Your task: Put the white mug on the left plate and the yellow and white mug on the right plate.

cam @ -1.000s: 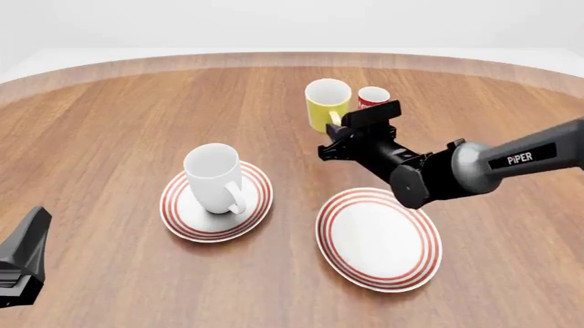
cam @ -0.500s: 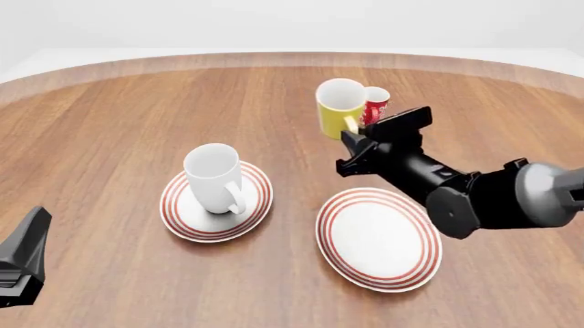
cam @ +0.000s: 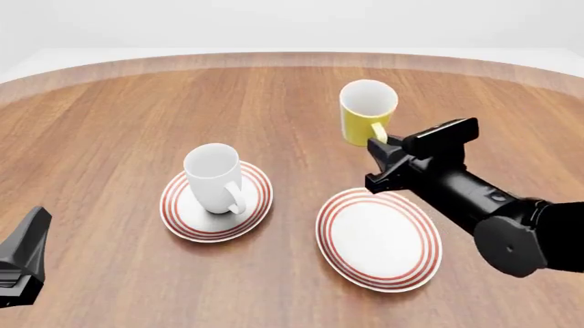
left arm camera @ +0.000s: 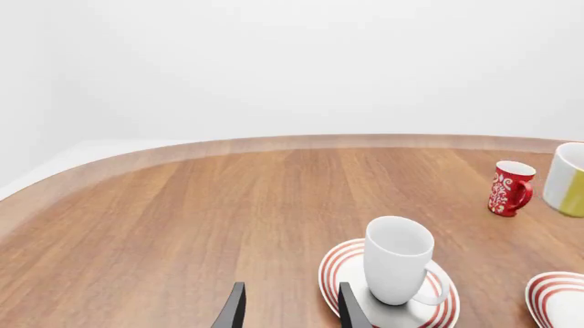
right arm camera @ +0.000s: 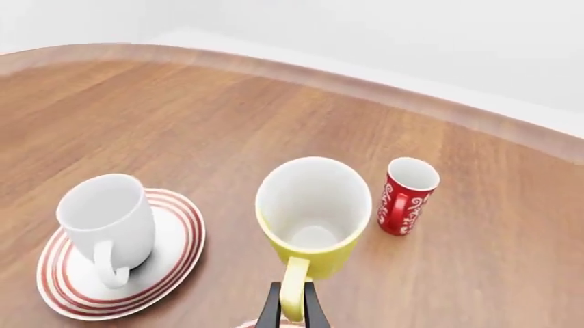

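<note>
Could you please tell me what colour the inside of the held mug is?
White inside the yellow mug, clearest in the right wrist view.

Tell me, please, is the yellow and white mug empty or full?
Empty: the right wrist view looks into the yellow and white mug and shows its bare white bottom.

No readable text, label, brand, number or sign is shown in the present views. The red cup (right arm camera: 406, 195) is covered with a white scroll pattern, but no letters can be made out in it. The right arm (cam: 474, 201) is seen from a side on which no lettering is visible.
</note>
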Motion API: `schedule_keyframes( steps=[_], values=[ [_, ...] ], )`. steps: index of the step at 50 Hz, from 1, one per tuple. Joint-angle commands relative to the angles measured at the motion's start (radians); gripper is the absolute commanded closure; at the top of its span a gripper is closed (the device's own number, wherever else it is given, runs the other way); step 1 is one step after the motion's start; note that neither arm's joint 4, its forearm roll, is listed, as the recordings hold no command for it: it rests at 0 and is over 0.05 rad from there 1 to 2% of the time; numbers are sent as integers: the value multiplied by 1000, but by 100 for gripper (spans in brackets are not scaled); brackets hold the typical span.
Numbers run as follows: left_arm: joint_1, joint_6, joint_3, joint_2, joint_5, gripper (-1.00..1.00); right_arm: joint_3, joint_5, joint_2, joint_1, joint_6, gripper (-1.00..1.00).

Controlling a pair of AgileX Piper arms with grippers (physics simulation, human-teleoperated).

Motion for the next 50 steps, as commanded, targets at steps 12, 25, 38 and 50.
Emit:
schedule_keyframes(
  steps=[12,25,38,50],
  values=[
    [0,0,0,0,0,-100,182,45,-249,-33,19,100],
    [0,0,0,0,0,-100,229,103,-345,-41,15,100],
    [0,0,0,0,0,-100,293,174,-474,-46,20,100],
    [0,0,0,0,0,-100,325,252,-564,-37,13,100]
  ],
)
